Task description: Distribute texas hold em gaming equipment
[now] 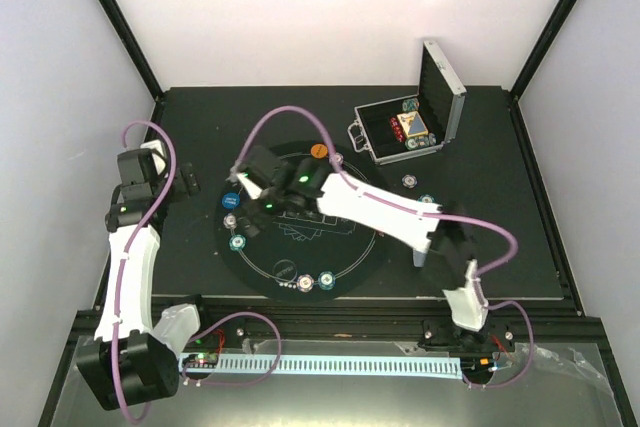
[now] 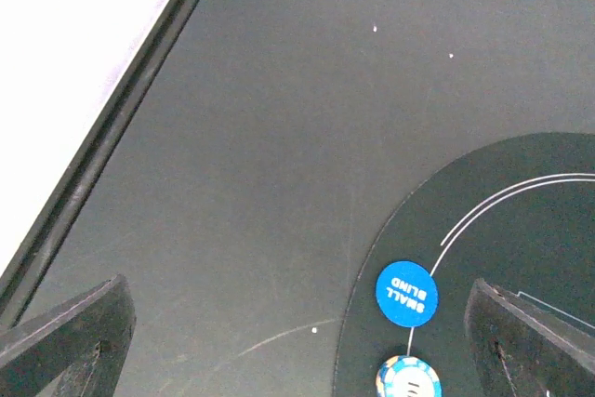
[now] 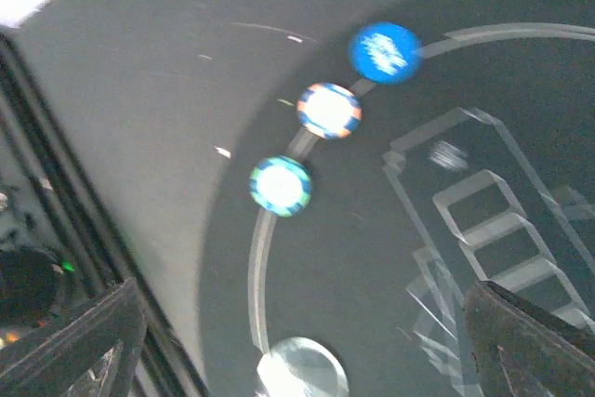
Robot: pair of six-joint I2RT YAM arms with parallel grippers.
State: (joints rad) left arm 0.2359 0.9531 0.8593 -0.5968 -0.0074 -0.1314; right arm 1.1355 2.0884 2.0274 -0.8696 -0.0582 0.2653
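Observation:
A blue disc (image 1: 230, 201) lies on the left rim of the round black mat (image 1: 345, 247), with a white chip (image 1: 231, 220) and a teal chip (image 1: 237, 242) below it. In the right wrist view the same blue disc (image 3: 384, 52), white chip (image 3: 329, 110) and teal chip (image 3: 281, 185) line the ring, and a white disc (image 3: 302, 369) lies lower. My right gripper (image 3: 307, 346) hangs open above the mat, holding nothing. My left gripper (image 2: 302, 350) is open over the bare table, left of the blue disc (image 2: 406, 293). An orange disc (image 1: 318, 150) sits at the mat's far edge.
The open silver case (image 1: 410, 127) stands at the back right with chips and cards inside. Two chips (image 1: 409, 181) lie on the table between case and mat, and two more (image 1: 316, 281) sit at the mat's near edge. The table's raised black edge (image 2: 102, 146) runs on the left.

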